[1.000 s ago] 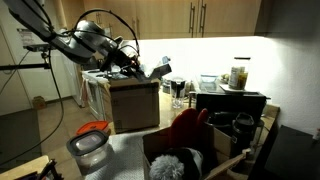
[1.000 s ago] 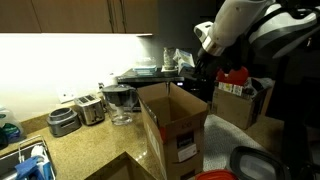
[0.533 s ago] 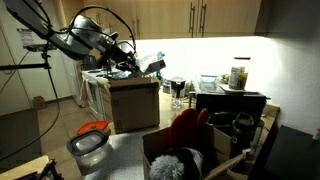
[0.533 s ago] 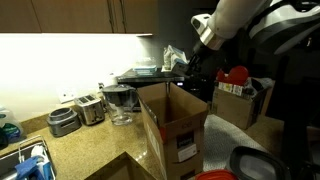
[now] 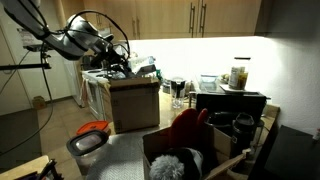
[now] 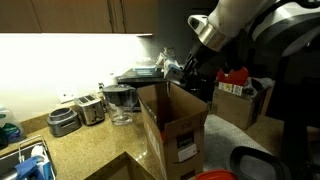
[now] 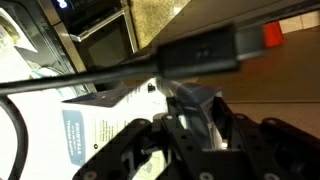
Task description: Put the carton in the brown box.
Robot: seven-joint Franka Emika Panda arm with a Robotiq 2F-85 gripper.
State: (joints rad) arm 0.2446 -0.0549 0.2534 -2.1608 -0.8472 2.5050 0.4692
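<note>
Compared with a second ago, the arm has swung the carton [image 5: 146, 68] further in over the brown box [image 5: 135, 103]. Back then it hung out past one top edge of the box. Now it's above the open top, close over the rim and still tilted, but not inside.

The gripper [image 5: 128, 68] has moved the same way and is just above the box opening, clamped on the carton the whole time. In an exterior view the carton [image 6: 170, 64] has slid in over the back corner of the box [image 6: 172, 125], with the gripper [image 6: 186, 68] right behind it.

In the wrist view the dark fingers [image 7: 140, 150] are pinched in on the carton [image 7: 100, 128], whose white printed panel sticks out to one side.

The box itself hasn't budged and its flaps are up. The toaster [image 6: 90, 108] on the counter beside the box is in the same spot too.
</note>
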